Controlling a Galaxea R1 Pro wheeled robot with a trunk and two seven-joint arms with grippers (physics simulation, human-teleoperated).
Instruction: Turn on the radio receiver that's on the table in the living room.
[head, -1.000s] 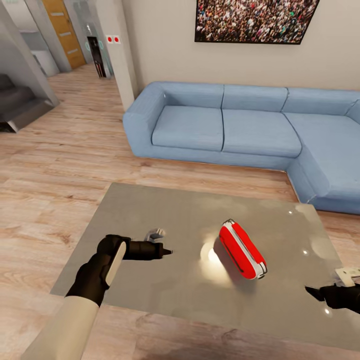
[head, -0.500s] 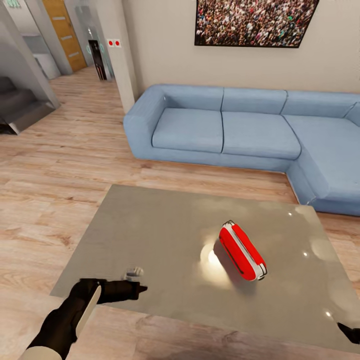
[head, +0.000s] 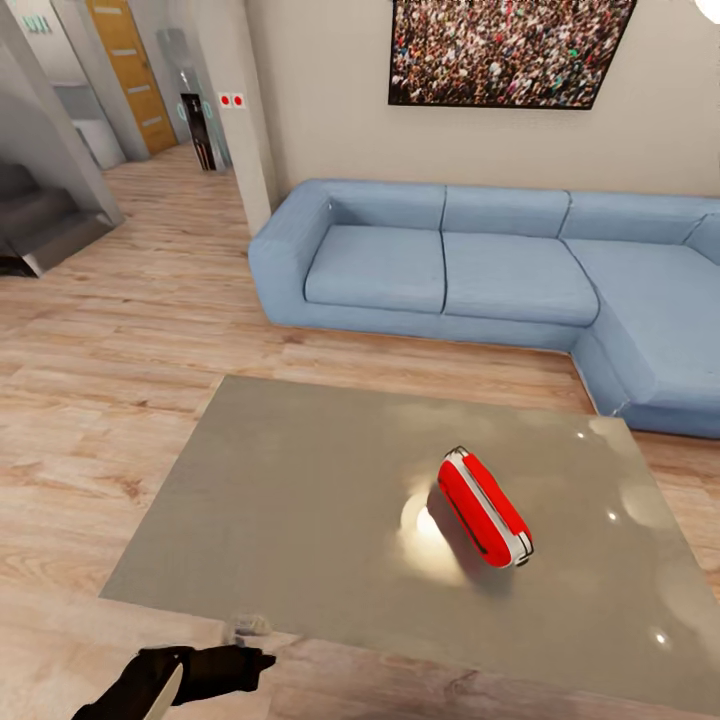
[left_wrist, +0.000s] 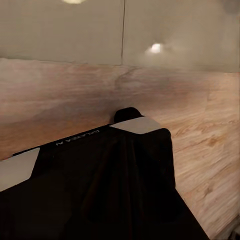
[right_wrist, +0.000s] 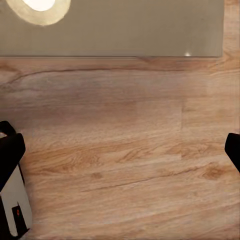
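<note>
1. The radio receiver (head: 485, 507) is red with a white band; it sits on its edge on the table (head: 300, 500), a bit toward the robot's right side; a bright light spot shines on the tabletop just beside it.
2. The table stands in the living room, in front of the blue sofa (head: 480, 270); a big crowd photo (head: 510, 50) hangs on the wall above.
3. The left gripper (head: 255, 660) is low, by the near edge of the table, well apart from the radio; its fingers look pressed together, holding nothing.
4. In the right wrist view, the right gripper (right_wrist: 120, 165) hangs over the wood floor (right_wrist: 120, 125) near the table edge; its fingers are spread wide, with nothing between them.
5. I think the step is drawing the arms back from the table; the radio is not touched yet.
6. Next, the arms keep drawing back, away from the radio; later one must press the switch gently, so the radio does not tip over; I cannot see where the switch is.
</note>
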